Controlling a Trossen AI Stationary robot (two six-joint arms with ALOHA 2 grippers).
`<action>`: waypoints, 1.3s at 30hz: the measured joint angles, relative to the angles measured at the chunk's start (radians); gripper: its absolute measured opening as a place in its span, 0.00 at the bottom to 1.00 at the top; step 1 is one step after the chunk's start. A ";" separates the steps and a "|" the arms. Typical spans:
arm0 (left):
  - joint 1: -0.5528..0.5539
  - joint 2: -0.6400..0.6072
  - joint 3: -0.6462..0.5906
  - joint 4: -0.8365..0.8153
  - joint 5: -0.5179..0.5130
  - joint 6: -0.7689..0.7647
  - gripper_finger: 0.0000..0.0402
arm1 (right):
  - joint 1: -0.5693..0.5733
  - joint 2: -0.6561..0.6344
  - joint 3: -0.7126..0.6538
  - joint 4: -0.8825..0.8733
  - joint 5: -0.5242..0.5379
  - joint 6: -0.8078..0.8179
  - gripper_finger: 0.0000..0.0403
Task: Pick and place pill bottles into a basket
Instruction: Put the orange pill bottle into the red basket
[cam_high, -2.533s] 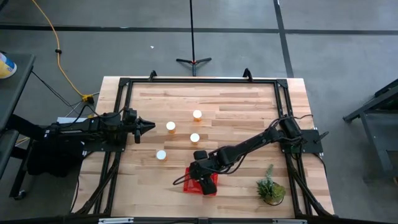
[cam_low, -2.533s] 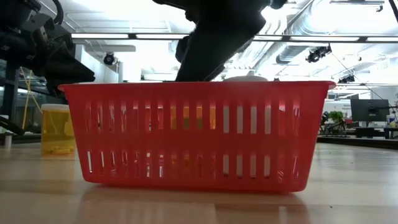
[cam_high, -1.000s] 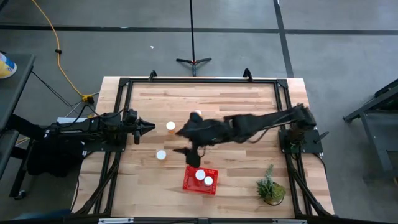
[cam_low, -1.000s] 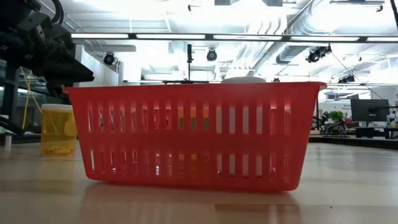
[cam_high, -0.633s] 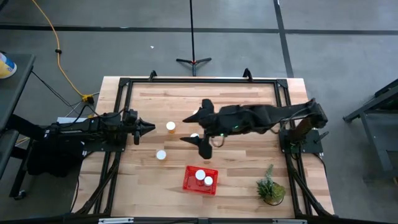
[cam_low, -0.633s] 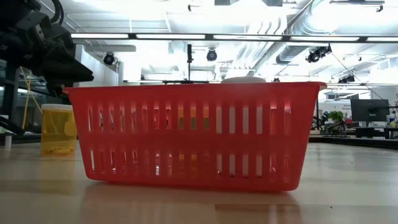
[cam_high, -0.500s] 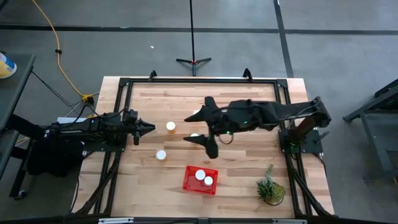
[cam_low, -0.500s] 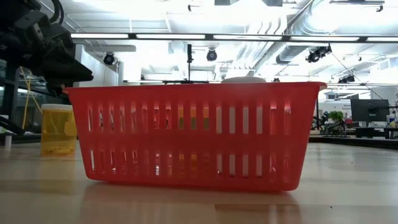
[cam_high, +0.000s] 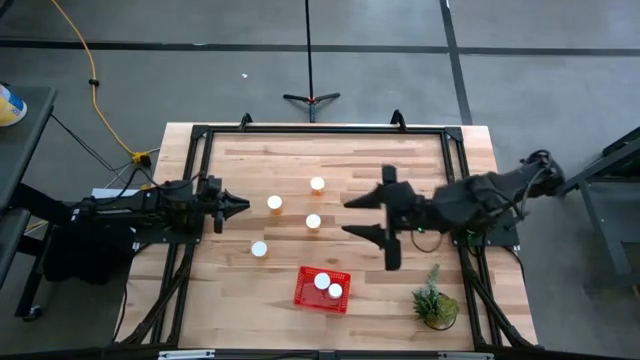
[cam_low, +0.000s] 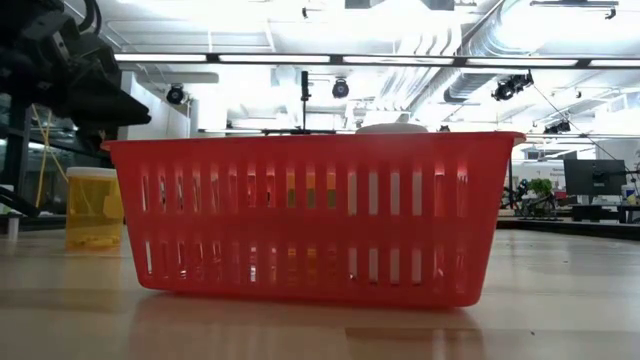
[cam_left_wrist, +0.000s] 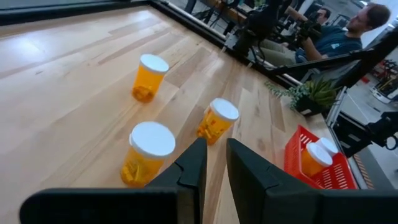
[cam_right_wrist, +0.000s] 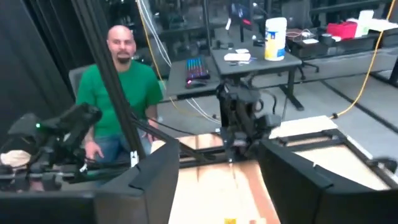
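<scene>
Two arms share the wooden counter (cam_high: 330, 160) on my monitor. Largest item first: the counter carries everything, with a black frame along its edges. The right arm reaches in from the right side, well above the surface, and its right claw (cam_high: 375, 222) stands wide with nothing between the fingers, clear of every bottle. The left arm lies along the left edge; its left claw (cam_high: 240, 203) points toward the middle, fingers drawn narrow with only a thin slit between them and nothing held, as my left wrist view confirms.

Next in size, the red basket (cam_high: 308, 293) sits near the front edge, just left of a small green potted plant (cam_high: 436, 304). I count two pill bottles in the basket (cam_high: 327, 286), white caps up, side by side.

Four pill bottles on the counter (cam_high: 313, 222) stand upright and apart from one another, between the left claw and the right claw, all behind the basket. The nearest one to the left claw is just beside its tips.
</scene>
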 joint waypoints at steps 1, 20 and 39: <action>0.000 0.000 0.004 0.001 0.003 0.014 0.24 | 0.005 -0.034 -0.073 0.051 0.006 0.011 0.50; 0.000 0.000 0.010 0.064 0.001 0.143 0.07 | -0.272 -0.411 -1.045 0.738 -0.086 0.130 0.40; 0.000 0.000 0.010 0.090 -0.168 0.141 0.13 | -0.611 -0.387 -1.053 0.312 -0.330 -0.104 0.75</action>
